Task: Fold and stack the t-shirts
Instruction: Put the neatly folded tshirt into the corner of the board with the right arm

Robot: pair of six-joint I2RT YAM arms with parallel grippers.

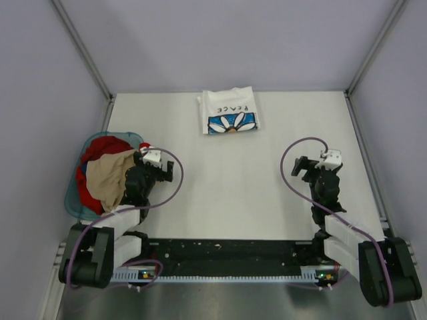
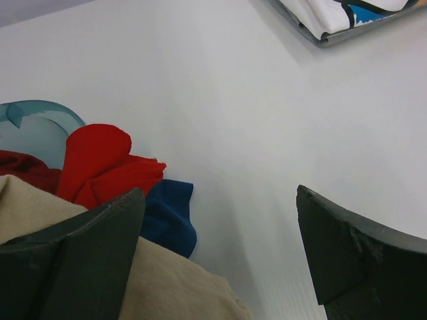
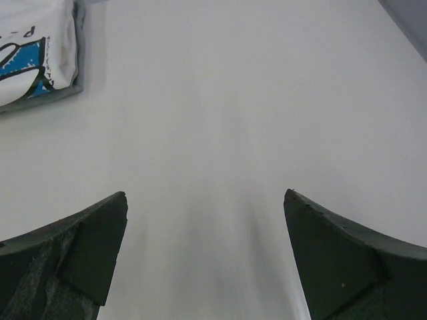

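Left pincer (image 1: 152,175): spread wide and empty, poised at the right edge of the basket (image 1: 72,200), over the tan garment (image 1: 107,181).
Right pincer (image 1: 305,167): also spread, holding nothing, above bare table (image 1: 233,187) on the right side, well apart from any cloth.
White t-shirt (image 1: 229,111): folded, lying at the far middle of the table, daisy print up; a grey layer (image 2: 347,35) shows beneath its edge.
Step in hand: by my reading, one stack is done and the next garment awaits fetching.
Next move: probably the left pincer drops onto the tan cloth and pinches a single layer.
Hard to tell: whether the grey edge is a second folded tee; how many garments lie in the basket, red (image 2: 100,160) and blue (image 2: 167,217) ones partly buried.
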